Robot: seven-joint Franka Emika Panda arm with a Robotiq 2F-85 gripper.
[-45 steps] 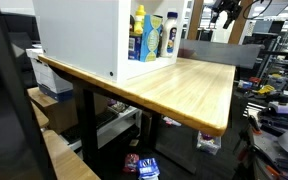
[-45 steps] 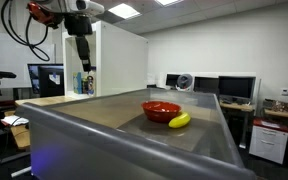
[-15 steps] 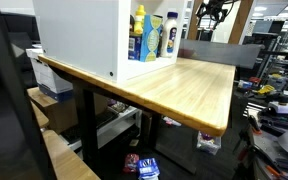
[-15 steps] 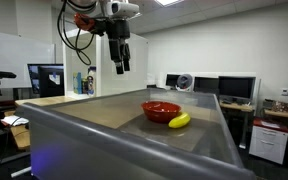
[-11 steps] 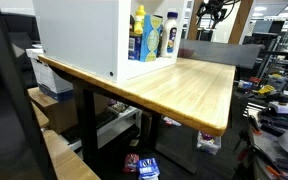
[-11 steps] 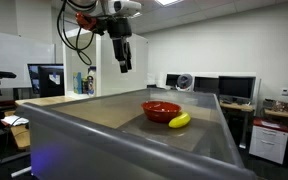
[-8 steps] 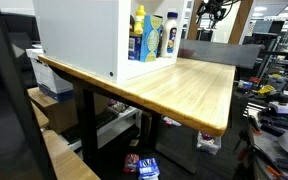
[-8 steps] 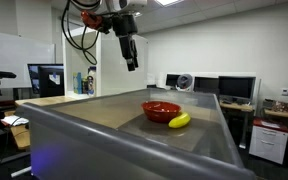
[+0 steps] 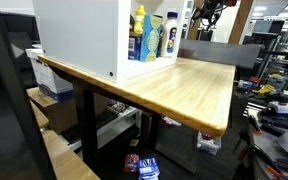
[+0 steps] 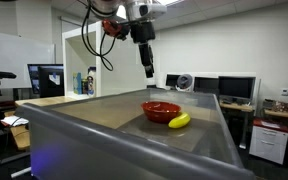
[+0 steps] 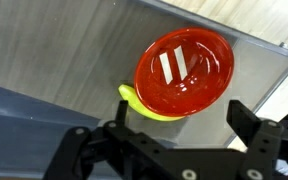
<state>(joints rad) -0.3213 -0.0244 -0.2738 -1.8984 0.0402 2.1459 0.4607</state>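
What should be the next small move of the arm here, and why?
Probably lower the pincer straight down a little. It is open and empty, hanging well above the table in an exterior view. The wrist view shows the red bowl almost directly below it, with the banana close beside the bowl's rim.

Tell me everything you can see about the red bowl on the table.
The red bowl is round, glossy and plastic-looking, with a smooth rim and a shallow curved wall. It stands upright and empty on the grey table, with ceiling lights mirrored inside it. A yellow banana lies close against its side; whether the two touch is unclear. Nothing else touches it.
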